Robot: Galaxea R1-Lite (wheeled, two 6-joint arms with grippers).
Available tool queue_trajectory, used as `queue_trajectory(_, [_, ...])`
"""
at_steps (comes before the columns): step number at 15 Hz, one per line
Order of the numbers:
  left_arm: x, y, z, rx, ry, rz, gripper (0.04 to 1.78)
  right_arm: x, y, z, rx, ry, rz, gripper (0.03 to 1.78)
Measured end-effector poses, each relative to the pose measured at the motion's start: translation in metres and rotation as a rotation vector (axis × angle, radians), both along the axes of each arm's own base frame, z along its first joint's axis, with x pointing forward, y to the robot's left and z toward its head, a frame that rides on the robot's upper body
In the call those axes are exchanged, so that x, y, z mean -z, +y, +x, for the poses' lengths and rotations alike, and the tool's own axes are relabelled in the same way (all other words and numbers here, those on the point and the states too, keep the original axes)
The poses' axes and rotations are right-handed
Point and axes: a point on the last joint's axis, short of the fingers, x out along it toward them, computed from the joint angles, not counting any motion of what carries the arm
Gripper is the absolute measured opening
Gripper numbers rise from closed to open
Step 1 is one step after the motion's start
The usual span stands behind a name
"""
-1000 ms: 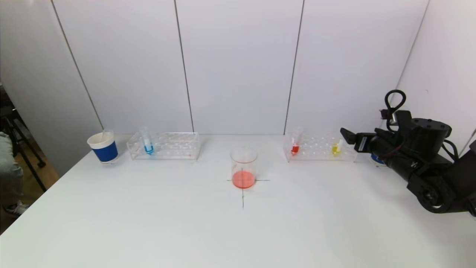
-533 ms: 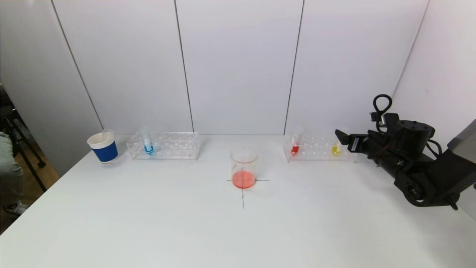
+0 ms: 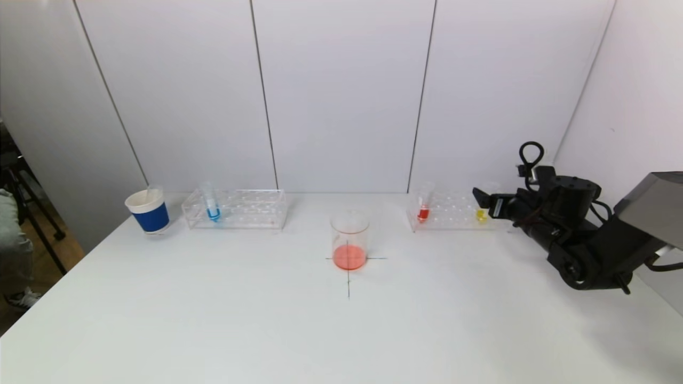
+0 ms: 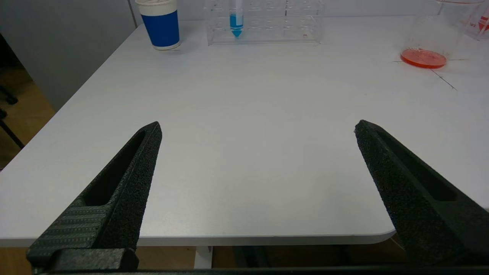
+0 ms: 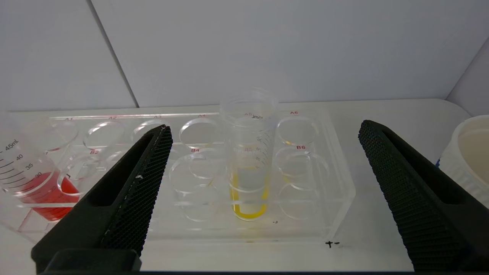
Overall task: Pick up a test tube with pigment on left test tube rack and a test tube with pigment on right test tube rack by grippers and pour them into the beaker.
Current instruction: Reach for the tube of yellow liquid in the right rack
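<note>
The left test tube rack (image 3: 251, 210) holds one tube of blue pigment (image 3: 212, 206). In the right test tube rack (image 3: 451, 216) stand a red tube (image 3: 423, 209) and a yellow tube (image 3: 481, 214). Between the racks, the beaker (image 3: 349, 240) holds orange-red liquid. My right gripper (image 3: 483, 202) hangs open just short of the rack's right end. In the right wrist view its open jaws (image 5: 265, 128) frame the yellow tube (image 5: 248, 160) without touching it. My left gripper (image 4: 258, 125) is open and empty over the table's near left edge, far from the blue tube (image 4: 236, 21).
A blue-banded paper cup (image 3: 148, 210) stands left of the left rack. A white cup (image 5: 470, 152) sits just beyond the right rack's end, beside my right gripper. A black cross is drawn on the table under the beaker. The wall runs close behind both racks.
My right arm has moved left and forward, bringing its open gripper up to the yellow tube's end of the right rack. Nothing else has moved.
</note>
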Motion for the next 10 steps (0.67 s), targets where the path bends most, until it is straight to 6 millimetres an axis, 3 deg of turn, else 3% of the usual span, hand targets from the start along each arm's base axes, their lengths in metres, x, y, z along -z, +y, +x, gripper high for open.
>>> queue_trajectory(10, [0.0000, 0.0000, 0.0000, 0.000, 0.000, 0.000, 1.76, 0.0094, 0.0014, 0.0119, 0.003, 0.003, -0.009, 1.77])
